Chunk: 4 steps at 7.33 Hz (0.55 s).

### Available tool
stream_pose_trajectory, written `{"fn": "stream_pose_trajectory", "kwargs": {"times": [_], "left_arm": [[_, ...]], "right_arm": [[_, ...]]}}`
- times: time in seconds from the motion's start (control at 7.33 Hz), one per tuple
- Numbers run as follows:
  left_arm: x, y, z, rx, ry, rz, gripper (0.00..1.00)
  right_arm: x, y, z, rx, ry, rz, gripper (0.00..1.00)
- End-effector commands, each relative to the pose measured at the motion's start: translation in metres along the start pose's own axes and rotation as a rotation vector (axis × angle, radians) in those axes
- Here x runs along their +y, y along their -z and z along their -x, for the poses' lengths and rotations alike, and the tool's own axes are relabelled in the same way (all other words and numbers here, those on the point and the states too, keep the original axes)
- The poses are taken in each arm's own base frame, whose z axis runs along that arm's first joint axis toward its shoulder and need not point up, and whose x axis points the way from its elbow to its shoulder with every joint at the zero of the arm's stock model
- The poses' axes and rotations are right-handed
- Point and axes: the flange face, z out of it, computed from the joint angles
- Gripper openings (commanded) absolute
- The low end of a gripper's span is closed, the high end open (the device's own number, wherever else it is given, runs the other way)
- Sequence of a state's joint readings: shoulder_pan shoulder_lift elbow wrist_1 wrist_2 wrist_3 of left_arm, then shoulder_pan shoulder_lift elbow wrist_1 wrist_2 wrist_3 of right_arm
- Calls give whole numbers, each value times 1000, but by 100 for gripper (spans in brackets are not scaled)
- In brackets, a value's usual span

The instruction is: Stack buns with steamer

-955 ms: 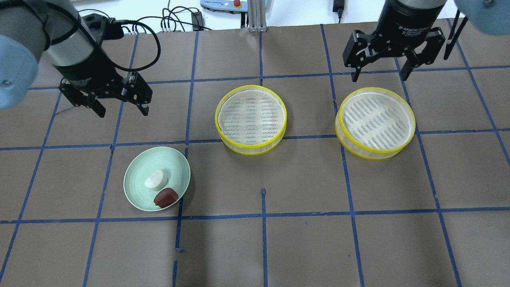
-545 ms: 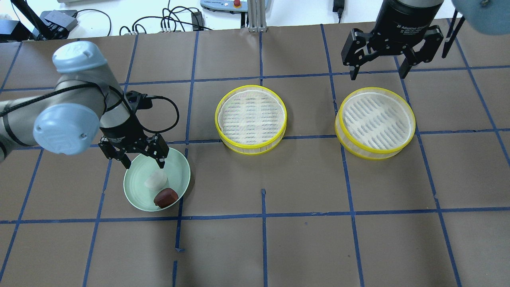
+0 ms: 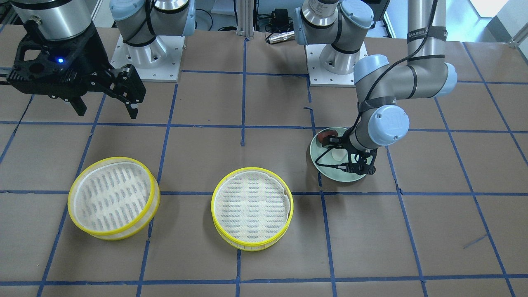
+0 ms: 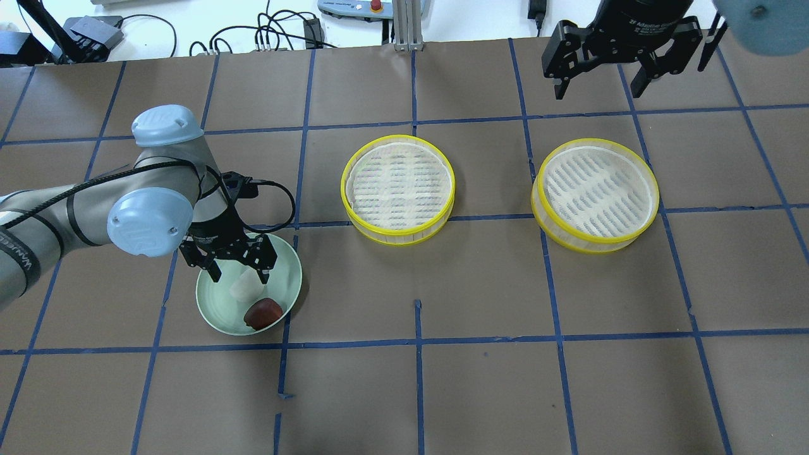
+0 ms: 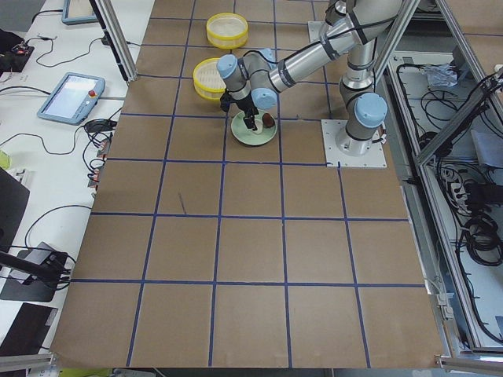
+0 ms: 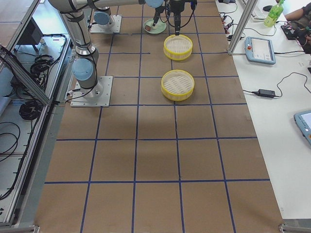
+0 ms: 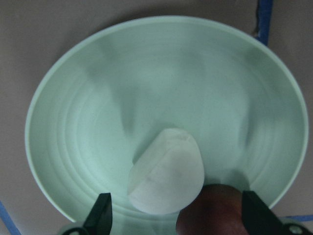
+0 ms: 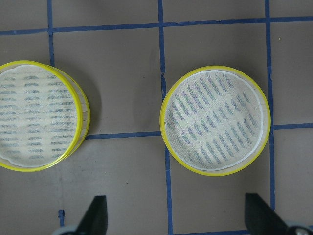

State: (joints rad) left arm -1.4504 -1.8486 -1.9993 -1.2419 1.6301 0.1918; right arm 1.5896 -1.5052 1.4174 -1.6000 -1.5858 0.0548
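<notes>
Left wrist-mounted view: the white bun (image 7: 166, 171) lies in the pale green plate (image 7: 63, 98), directly under the left gripper (image 4: 239, 276) and between its two fingers, with clearance on both sides. The jaws are spread wide and grip nothing. The bun is a short cylinder lying tilted, one flat face turned up and away from the wrist. Its long axis looks oblique to the line the fingers would close along, though the foreshortening makes this uncertain. The reddish-brown bun (image 7: 215, 210) sits hard against the white one, on the side of the finger seen at the view's right, and appears to touch it. That finger has the tighter gap. The overhead exterior view puts the fingertips low over the plate, straddling the white bun. Whether they have reached its mid-height I cannot tell. Judgement: the step in hand is picking the white bun, and the left arm is plainly the nearer one. The next move depends on the fingers dropping straight down and closing without catching the brown bun. The middle steamer (image 4: 398, 188) stands well apart, forward and to the left hand's right. The far steamer (image 4: 595, 194) lies beyond it. The right gripper (image 4: 598, 93) hangs high just past the far steamer, jaws apart and empty.
</notes>
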Motion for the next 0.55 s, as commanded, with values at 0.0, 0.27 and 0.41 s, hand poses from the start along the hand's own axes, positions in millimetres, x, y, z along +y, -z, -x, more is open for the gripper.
{"fn": "stream_pose_trajectory", "kwargs": {"times": [0.0,0.27,0.41], "left_arm": [[-6,-3,1,-2,-4,1,37],[-8,2,0,8,-2,-11,8],[-16,21,5,-8,-6,-45,8]], "right_arm": [[4,-3,6,-14,25,12,100],[-9,-32,0,-22,4,-28,100],[-9,-59,-2,-14,16,-43,100]]}}
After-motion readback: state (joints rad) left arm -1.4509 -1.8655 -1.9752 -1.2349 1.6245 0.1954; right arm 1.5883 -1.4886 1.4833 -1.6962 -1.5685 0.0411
